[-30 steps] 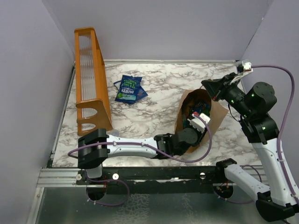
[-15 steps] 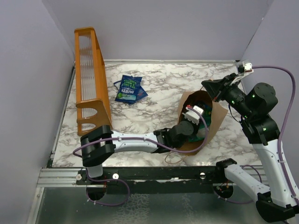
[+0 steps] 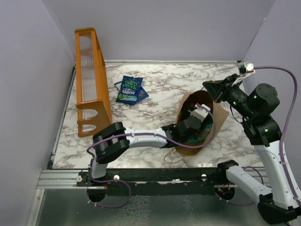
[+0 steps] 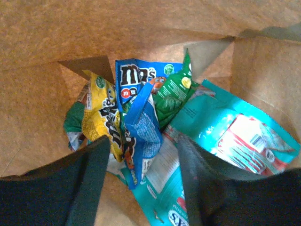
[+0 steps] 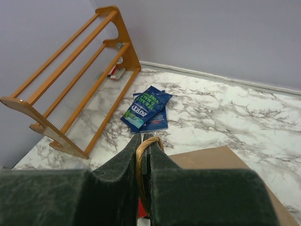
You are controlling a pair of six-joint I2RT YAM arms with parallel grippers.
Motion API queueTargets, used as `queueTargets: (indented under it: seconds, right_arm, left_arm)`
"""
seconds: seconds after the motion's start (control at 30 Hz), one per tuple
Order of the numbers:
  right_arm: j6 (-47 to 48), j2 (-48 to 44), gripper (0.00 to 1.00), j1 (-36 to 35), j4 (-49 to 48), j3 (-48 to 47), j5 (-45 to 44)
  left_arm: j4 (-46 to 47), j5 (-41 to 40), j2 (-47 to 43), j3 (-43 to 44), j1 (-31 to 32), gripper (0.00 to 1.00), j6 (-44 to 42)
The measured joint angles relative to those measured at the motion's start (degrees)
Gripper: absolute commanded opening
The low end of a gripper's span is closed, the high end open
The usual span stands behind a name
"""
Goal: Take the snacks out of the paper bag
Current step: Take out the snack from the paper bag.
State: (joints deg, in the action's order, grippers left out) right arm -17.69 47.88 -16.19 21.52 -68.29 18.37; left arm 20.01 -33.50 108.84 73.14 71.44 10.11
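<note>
Inside the paper bag (image 4: 141, 28), the left gripper (image 4: 141, 157) is hovering, fingers spread, astride an upright blue M&M's packet (image 4: 138, 117), with a yellow packet (image 4: 101, 113) at its 9 o'clock. The packet is probably light, crinkly and slippery, so pinching its crimped edge looks best. The right gripper (image 5: 142, 137) is clamping the cord handle (image 5: 138, 174).

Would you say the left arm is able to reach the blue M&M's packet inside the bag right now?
Probably yes: the left gripper sits inside the paper bag, jaws open either side of the blue M&M's packet, with nothing in between.
</note>
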Motion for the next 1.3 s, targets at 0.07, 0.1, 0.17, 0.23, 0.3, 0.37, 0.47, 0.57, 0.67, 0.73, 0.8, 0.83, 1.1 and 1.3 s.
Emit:
queueTargets:
  seconds: [0.07, 0.1, 0.17, 0.23, 0.3, 0.37, 0.47, 0.57, 0.67, 0.73, 0.8, 0.83, 1.1, 1.3]
  right_arm:
    - [0.0, 0.0, 0.07, 0.0, 0.0, 0.0, 0.0]
    - [0.0, 0.0, 0.06, 0.0, 0.0, 0.0, 0.0]
    - [0.1, 0.1, 0.07, 0.0, 0.0, 0.0, 0.1]
    - [0.4, 0.2, 0.07, 0.0, 0.0, 0.0, 0.1]
    - [0.4, 0.2, 0.06, 0.0, 0.0, 0.0, 0.1]
    - [0.6, 0.2, 0.07, 0.0, 0.0, 0.0, 0.1]
    - [0.9, 0.2, 0.06, 0.0, 0.0, 0.0, 0.1]
    - [1.1, 0.2, 0.06, 0.0, 0.0, 0.0, 0.1]
    - [1.1, 0.2, 0.06, 0.0, 0.2, 0.0, 0.1]
    - [1.3, 0.2, 0.06, 0.0, 0.3, 0.0, 0.1]
    - [1.5, 0.1, 0.07, 0.0, 0.3, 0.0, 0.1]
    - [1.5, 0.0, 0.07, 0.0, 0.4, 0.0, 0.1]
    - [2.0, -0.1, 0.06, 0.0, 0.7, 0.0, -0.1]
    - [2.7, -0.6, 0.06, 0.0, 1.0, 0.1, -1.0]
  left_arm:
    - [-1.0, 0.0, 0.8, 1.4, -0.3, 0.73, -0.9]
    - [-1.3, 0.0, 1.2, 2.1, -0.5, 0.75, -1.4]
    - [-1.6, 0.0, 1.8, 3.0, -0.9, 0.75, -2.2]
    - [-1.7, 0.0, 2.2, 3.3, -1.1, 0.75, -2.5]
    - [-2.4, 0.0, 3.1, 4.2, -1.5, 0.75, -3.0]
    - [-2.7, 0.1, 4.3, 5.2, -2.0, 0.72, -3.3]
    - [-3.3, 0.7, 6.0, 6.9, -3.0, 0.68, -3.5]
    - [-4.3, 1.2, 7.9, 8.6, -4.2, 0.62, -3.5]
    - [-5.2, 2.0, 9.2, 9.8, -4.9, 0.5, -3.6]
    - [-5.6, 2.6, 9.8, 10.4, -5.3, 0.4, -3.7]
    - [-5.8, 3.0, 9.9, 10.5, -5.5, 0.28, -3.7]
    - [-5.9, 3.2, 9.9, 10.5, -5.6, 0.23, -3.6]
    - [-7.6, 6.1, 5.0, 7.1, -5.6, 0.0, -2.5]
    - [-9.0, 9.4, -3.8, 3.6, -5.6, 0.0, -0.5]
